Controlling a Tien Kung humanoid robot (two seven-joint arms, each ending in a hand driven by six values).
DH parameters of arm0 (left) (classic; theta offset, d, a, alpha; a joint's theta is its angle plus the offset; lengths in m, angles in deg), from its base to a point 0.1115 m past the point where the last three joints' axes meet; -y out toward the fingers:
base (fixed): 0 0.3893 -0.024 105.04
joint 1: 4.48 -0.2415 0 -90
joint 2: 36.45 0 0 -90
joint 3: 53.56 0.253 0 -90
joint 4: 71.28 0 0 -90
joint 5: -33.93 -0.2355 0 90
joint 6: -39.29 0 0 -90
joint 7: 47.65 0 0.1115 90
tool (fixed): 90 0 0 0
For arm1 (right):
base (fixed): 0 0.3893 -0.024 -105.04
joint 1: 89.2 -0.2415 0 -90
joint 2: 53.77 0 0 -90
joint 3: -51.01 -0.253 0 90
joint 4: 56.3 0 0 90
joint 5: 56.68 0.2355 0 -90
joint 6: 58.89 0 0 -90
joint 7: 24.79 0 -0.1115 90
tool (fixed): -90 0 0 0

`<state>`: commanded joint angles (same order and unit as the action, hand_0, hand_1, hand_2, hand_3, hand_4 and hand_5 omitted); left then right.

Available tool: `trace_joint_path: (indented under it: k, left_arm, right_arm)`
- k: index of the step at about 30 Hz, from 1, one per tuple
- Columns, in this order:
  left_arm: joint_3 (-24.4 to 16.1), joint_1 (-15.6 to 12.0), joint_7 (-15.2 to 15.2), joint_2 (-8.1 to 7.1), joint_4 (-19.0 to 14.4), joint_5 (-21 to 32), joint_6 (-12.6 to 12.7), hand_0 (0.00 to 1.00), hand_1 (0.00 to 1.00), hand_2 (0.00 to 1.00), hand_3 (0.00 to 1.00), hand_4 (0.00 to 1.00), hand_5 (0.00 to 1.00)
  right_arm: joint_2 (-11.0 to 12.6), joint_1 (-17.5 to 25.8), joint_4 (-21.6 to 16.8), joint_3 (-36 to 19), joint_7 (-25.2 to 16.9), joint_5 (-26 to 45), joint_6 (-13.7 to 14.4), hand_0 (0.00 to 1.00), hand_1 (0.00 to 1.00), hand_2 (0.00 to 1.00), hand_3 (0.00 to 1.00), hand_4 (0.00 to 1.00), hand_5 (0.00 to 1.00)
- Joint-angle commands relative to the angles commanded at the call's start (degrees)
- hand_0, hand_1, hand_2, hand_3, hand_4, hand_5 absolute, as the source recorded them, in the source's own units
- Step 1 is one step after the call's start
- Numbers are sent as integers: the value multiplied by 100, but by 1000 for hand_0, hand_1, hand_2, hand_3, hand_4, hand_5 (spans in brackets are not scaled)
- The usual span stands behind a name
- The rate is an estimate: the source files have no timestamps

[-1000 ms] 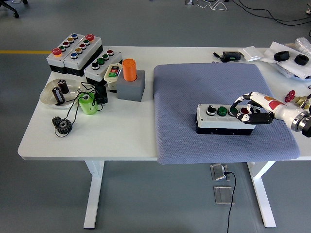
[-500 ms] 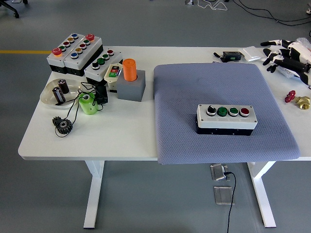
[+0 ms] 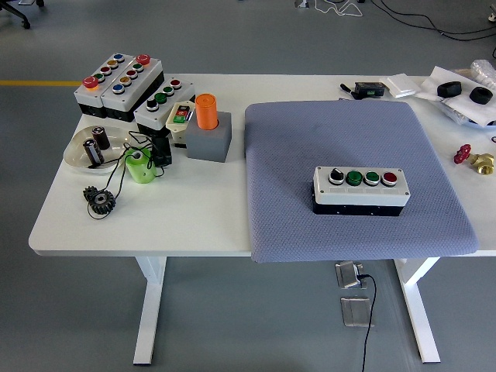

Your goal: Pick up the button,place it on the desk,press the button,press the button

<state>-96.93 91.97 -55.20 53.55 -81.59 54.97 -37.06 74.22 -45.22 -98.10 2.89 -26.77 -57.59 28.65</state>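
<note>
Table: white rectangular desk (image 3: 194, 209) on white legs, near edge toward cam.
Mat: grey-blue padded fabric mat (image 3: 341, 132) covers desk's right half.
Task thing: white-topped, black-based four-control button box (image 3: 359, 191) sits flat on mat, right of mat centre, toward near edge.
Box axis: long axis runs left–right, roughly parallel w/ near edge.
Controls, L to R: black rotary knob (image 3: 336, 176), green button (image 3: 355, 177), second green button (image 3: 373, 178), red button (image 3: 390, 179); all face up, nothing over them.
Hands: neither robot hand in frame, so can't tell if fingers are released or clenched; nothing is grasping the box.
Key relation: box lies on right half, red-button end nearest right edge, so right arm looks nearer; it would prob. come in along box's long axis. Left arm would have to cross whole desk.
Stage: box already set down; looks like a gap around the presses, can't tell how many are done.
Left clutter: side-by-side spare button boxes (image 3: 124, 81), orange cylinder in grey block (image 3: 208, 125), well apart from task box.
</note>
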Motion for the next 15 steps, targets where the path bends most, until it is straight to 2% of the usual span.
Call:
trace_joint_path:
  k: [4, 7, 15]
  left_arm:
    - [-7, -3, 7, 0, 0, -15, 4, 684, 756, 780, 598, 397, 936]
    - [-3, -5, 7, 0, 0, -4, 4, 684, 756, 780, 600, 397, 937]
    - [-31, -25, 7, 0, 0, -25, 8, 684, 756, 780, 601, 398, 937]
  right_arm:
    - [10, 37, 54, -8, 18, 1006, -23, 791, 761, 805, 796, 632, 513]
    - [9, 48, 81, -17, 27, 1467, -35, 799, 763, 805, 793, 641, 524]
    - [-14, 67, 99, 24, 41, 1520, -39, 809, 765, 805, 787, 640, 533]
